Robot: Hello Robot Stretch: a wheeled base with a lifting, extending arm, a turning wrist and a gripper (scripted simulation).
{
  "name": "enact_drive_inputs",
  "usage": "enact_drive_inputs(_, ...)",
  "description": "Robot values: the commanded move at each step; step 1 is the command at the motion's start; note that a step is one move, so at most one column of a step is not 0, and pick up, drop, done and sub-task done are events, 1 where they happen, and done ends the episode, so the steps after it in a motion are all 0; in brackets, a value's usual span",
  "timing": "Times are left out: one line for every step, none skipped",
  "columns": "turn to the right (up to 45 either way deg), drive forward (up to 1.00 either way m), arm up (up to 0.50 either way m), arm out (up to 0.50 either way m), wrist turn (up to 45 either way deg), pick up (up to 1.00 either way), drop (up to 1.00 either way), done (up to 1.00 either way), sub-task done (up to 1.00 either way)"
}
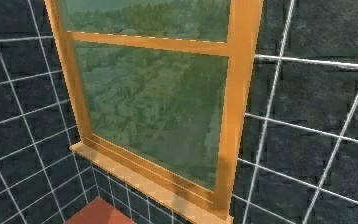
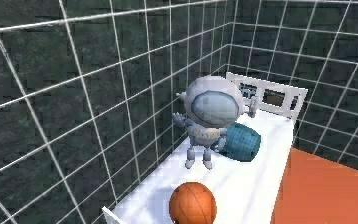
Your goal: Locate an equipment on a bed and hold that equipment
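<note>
At the bottom edge of the arm side view, just right of the middle, I have an orange ball (image 2: pixel 192 203) resting on the white bed (image 2: pixel 259 170). Its round shape and dark seams read to me as a basketball, so I take it as the equipment I am meant to grab. The bed runs away from me up the picture, along the dark tiled wall (image 2: pixel 77 90), and ends at a white headboard (image 2: pixel 272 95) with cut-out openings.

Farther up the mattress stands an astronaut figure (image 2: pixel 209 110), upright, with a blue barrel-shaped thing (image 2: pixel 243 141) lying just beside it on the arm side view's right. Both sit well apart from the ball, so they should not crowd a reach. Orange floor (image 2: pixel 327 190) shows beyond the bed's right edge.

What matters for my next move is the ball's bearing. It lies close in to the robot's side and, as I judge it, about on the line the arm would run out along, if anything a little toward the back. I would expect to nudge the base back a touch at most before extending, and to extend only a little. Being round, the ball has no long axis to line the wrist up with, but it may roll if bumped.

I cannot tell what state the gripper is in.

Ahead, the forward view gives me a window (image 1: pixel 152 100) in an orange wooden frame set in the same tiled wall, so there is little room to drive forward
</note>
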Motion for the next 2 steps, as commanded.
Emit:
enact_drive_inputs(0.0,0.0,0.0,0.0,0.0,1.0,0.0,0.0,0.0)
enact_drive_inputs(0.0,0.0,0.1,0.0,0.0,0.0,0.0,0.0,0.0)
